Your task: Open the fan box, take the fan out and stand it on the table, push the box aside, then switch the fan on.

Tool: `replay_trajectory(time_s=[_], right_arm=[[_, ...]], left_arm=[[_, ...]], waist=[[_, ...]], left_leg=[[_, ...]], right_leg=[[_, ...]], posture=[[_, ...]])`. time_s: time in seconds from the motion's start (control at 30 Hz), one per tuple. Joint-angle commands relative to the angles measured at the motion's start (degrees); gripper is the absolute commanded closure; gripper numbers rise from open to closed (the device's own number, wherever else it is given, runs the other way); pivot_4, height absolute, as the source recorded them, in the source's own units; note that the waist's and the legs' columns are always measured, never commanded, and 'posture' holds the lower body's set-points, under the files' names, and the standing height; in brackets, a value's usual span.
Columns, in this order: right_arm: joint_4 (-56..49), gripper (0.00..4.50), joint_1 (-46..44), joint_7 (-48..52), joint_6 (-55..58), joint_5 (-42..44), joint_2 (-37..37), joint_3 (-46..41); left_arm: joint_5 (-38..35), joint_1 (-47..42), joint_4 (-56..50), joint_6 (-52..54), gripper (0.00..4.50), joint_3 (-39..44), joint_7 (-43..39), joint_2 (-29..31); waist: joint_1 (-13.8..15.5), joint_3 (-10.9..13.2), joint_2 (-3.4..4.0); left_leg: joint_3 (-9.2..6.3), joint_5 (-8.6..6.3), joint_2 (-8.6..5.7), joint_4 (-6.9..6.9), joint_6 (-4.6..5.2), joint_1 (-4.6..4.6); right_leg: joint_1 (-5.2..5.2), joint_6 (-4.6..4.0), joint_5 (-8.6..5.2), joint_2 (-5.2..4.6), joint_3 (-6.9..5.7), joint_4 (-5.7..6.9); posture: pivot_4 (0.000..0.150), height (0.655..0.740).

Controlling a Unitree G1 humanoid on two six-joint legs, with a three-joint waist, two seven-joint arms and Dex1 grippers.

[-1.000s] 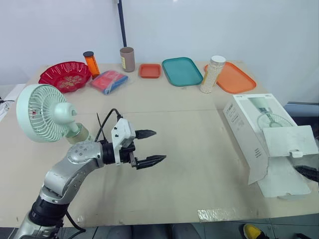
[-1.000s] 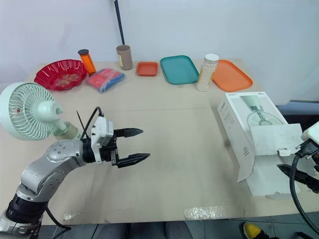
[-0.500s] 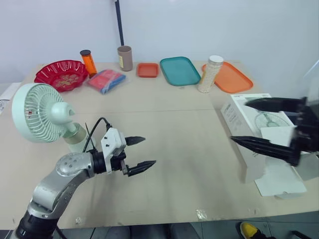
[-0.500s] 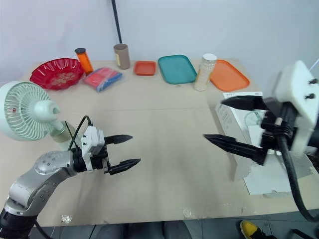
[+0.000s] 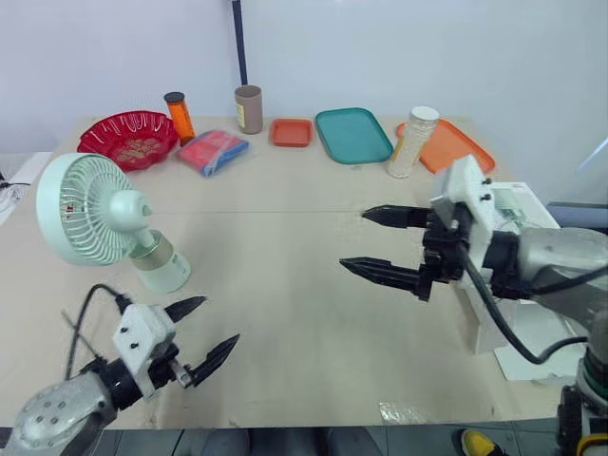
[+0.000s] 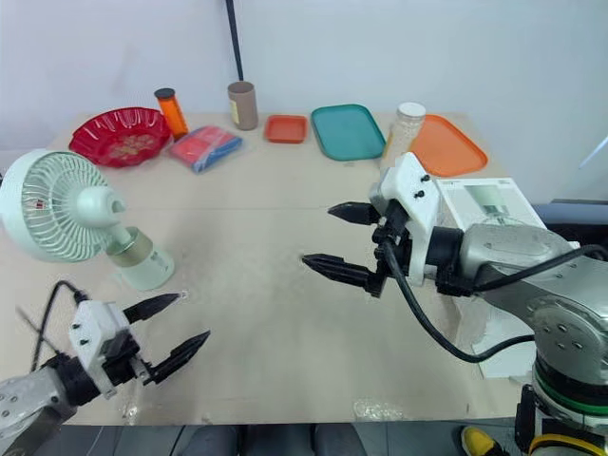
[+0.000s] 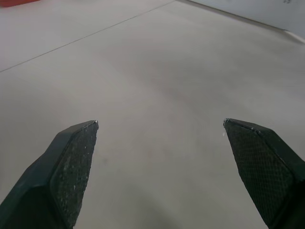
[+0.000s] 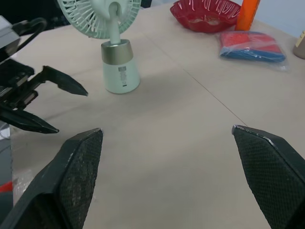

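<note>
Fan (image 5: 104,223) standing on desk (image 5: 285,180), left claw (image 5: 220,319) and right claw (image 5: 353,238) both released
Head: fan at 9 o'clock, box (image 6: 489,201) at 3, left claw at 7, right claw central. Left wrist: bare desk. Right wrist: fan upright.

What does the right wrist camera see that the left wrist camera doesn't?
Extra in the right wrist view: the fan standing upright, the red bowl, an orange bottle, a red and blue packet, and the left gripper, open. Extra in the left wrist view: a red sliver at one corner and a pale strip at another, too little to identify. Shared: the bare table with its seam, and each camera's own gripper, the right gripper included, fingers spread and empty.
</note>
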Motion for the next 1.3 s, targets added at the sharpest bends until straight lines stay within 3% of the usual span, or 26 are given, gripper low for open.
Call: replay_trajectory(time_s=[0.03,0.2,0.4,0.83,1.07,1.3], right_arm=[[2.2,0.07,-3.3,-3.1,0.4,2.8,1.9,1.1],[3.5,0.07,-5.1,-4.8,-0.4,3.7,4.1,4.1],[2.5,0.07,-5.9,-5.1,-2.0,2.9,5.1,7.0],[4.0,0.07,-8.3,-3.4,-6.3,-1.4,5.9,11.9],[3.8,0.07,-8.4,-3.6,-7.2,-2.0,7.2,13.0],[3.7,0.07,-8.5,-4.0,-7.4,-2.5,8.0,13.3]], left_arm=[[1.0,7.7,-7.2,-3.5,0.00,7.5,2.5,-3.3],[0.8,21.1,-10.3,-7.0,0.00,17.3,4.4,-11.2],[-2.7,20.4,-7.3,-5.3,0.00,24.0,9.3,-12.8],[-13.6,8.7,5.5,-0.5,0.00,33.9,7.5,0.6],[-21.7,0.5,2.9,7.9,0.00,32.7,13.9,7.8],[-22.9,-9.7,4.0,13.3,0.00,28.3,22.4,9.9]], waist=[[0.0,0.0,-0.04],[-0.2,0.0,-0.07],[-0.3,0.0,-0.05],[-0.8,0.0,-0.11],[-1.0,0.0,-0.11],[-1.0,0.0,-0.07]], left_leg=[[0.00,0.00,0.00,0.00,0.00,-0.01],[0.02,-0.04,-0.01,-0.01,0.03,-0.03],[0.00,-0.03,-0.03,-0.01,0.03,-0.02],[-0.04,-0.06,0.03,-0.04,0.00,-0.04],[-0.06,-0.06,0.03,-0.04,-0.01,-0.04],[-0.06,-0.06,0.02,-0.04,-0.01,-0.03]], right_leg=[[0.01,0.00,0.00,0.00,0.00,-0.01],[-0.01,-0.03,-0.03,0.00,0.00,-0.07],[0.01,0.02,-0.08,0.01,0.00,-0.07],[-0.07,-0.06,-0.09,0.04,-0.05,-0.03],[-0.06,-0.06,-0.08,0.01,-0.07,-0.01],[-0.06,-0.08,-0.07,0.01,-0.08,0.01]], posture=[[0.150,0.7400],[0.150,0.7400],[0.150,0.7400],[0.150,0.7400],[0.150,0.7400],[0.150,0.7400]])
